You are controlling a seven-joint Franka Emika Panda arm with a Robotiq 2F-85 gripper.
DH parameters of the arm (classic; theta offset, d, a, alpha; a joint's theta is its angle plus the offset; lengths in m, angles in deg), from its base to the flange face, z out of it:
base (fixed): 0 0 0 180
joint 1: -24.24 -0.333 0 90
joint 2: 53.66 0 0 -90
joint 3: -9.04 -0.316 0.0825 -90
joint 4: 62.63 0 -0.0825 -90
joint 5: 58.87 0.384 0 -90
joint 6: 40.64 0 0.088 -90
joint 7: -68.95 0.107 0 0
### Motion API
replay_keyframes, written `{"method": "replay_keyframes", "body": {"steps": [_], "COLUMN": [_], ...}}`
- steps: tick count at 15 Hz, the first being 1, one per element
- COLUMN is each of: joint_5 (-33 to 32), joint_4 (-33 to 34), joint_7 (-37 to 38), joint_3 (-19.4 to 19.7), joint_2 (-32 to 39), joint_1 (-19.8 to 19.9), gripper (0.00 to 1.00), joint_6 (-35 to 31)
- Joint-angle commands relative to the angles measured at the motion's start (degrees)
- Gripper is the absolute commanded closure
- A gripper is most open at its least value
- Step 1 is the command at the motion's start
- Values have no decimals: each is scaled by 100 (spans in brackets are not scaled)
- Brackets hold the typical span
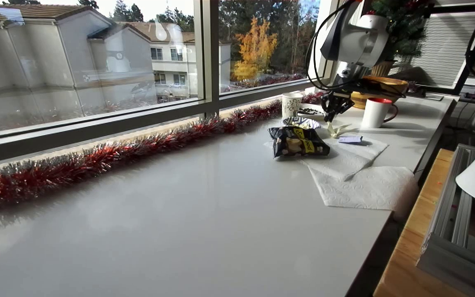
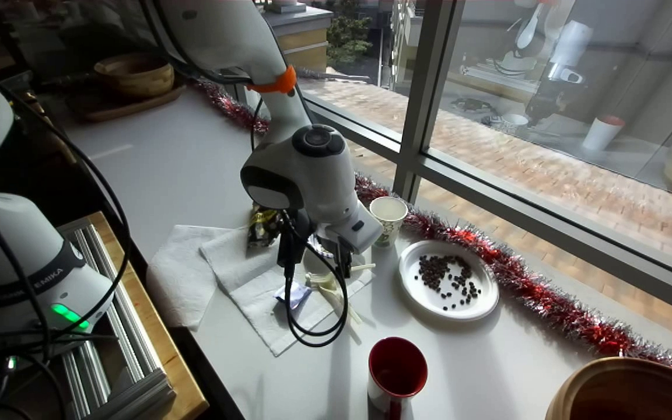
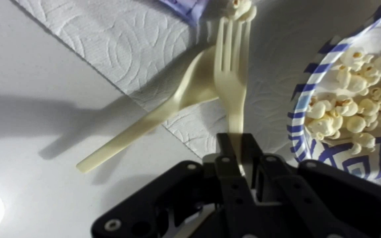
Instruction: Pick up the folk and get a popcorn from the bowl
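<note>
Wrist view: one black two-finger gripper (image 3: 236,142), jaws nearly together, pinching one cream plastic fork (image 3: 230,82) by the handle. Fork has four tines; one clump of pale-yellow popcorn (image 3: 238,10) sits at the tips. From here I can't tell if it's one piece or two, or whether it's speared. One cream plastic spoon (image 3: 144,125), head under the fork. One round blue-and-white patterned bowl (image 3: 299,119) stands to the right, apart from the fork; well over a dozen popcorn pieces in it, overlapping, no exact count.

Exterior view: two white embossed paper towels (image 1: 361,194), one lilac packet (image 1: 350,140) on top, one black-and-yellow snack bag (image 1: 299,144) just beside. Both exterior views: one white mug with red interior (image 1: 373,115), one patterned paper cup (image 2: 385,233), one white plate (image 2: 428,297) holding dozens of dark-brown beans (image 2: 434,269).
</note>
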Motion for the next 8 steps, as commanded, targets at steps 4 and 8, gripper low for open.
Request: {"method": "replay_keyframes", "body": {"steps": [4,8], "joint_5": [162,109], "joint_4": [150,164], "joint_7": [-30,-76], "joint_3": [-369,-624], "joint_2": [169,254], "joint_1": [269,489], "gripper": [97,97], "joint_6": [-276,-906]}}
